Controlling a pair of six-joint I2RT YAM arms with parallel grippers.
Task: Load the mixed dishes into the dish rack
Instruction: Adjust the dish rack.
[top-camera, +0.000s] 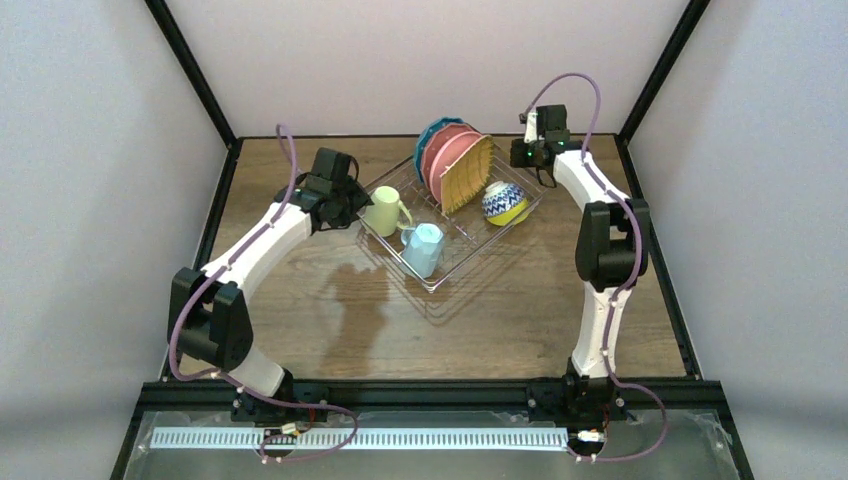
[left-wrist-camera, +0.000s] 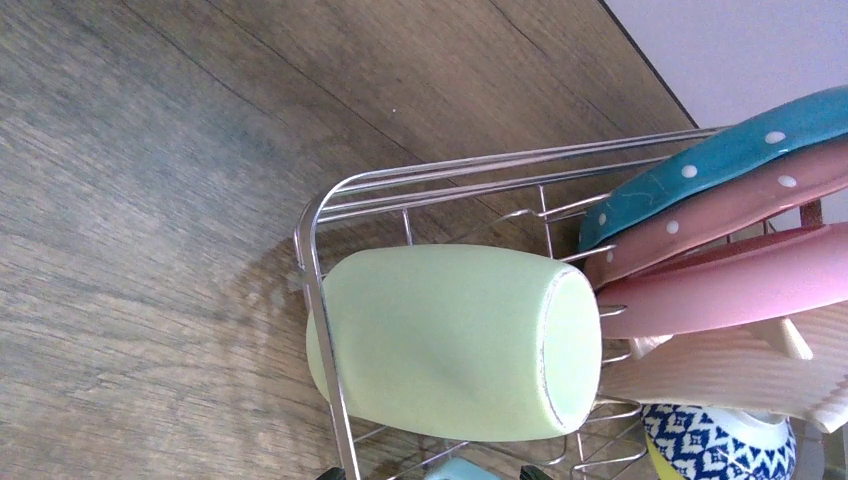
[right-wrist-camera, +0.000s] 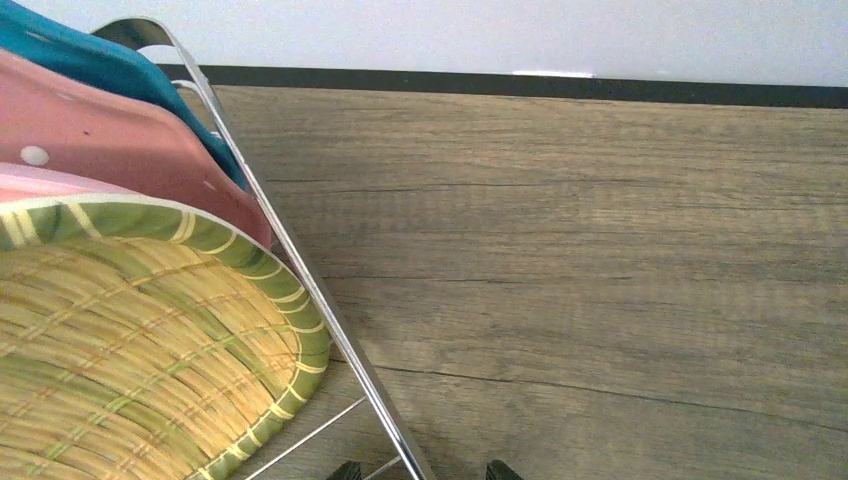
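Silvery wire of the dish rack (top-camera: 468, 240) runs between my right claw's (right-wrist-camera: 422, 472) fingertips in the right wrist view. The two tips stand apart at the bottom of that picture with only the thin rim passing through the gap, so I read that claw as spread and pinching nothing; whether a tip touches the rim I cannot tell. Just beside the rim, inside the rack, stands the woven tan plate (right-wrist-camera: 130, 350) on edge. My left claw (left-wrist-camera: 432, 472) is spread wide too, its tips barely showing, well apart, at the bottom of its view, holding nothing. It hangs just beside the pale green mug (top-camera: 383, 211), by the rack's left corner. The rack sits on the far half of the bench (top-camera: 330, 300), a little right of centre, turned diagonally: its long axis runs from near-left toward the far right corner, and one corner points at the near edge. The green mug looks mouth-down, base uppermost, handle toward the rack's middle. A light blue mug (top-camera: 423, 248) stands by the rack's near corner. Along the far side a blue dotted plate (top-camera: 430, 140), pink plates (top-camera: 450, 155) and the woven one stand on edge, face to face, the woven one nearest the bowls. A blue-patterned bowl (top-camera: 500, 198) sits on a lime bowl (top-camera: 517, 214) at the rack's right corner.
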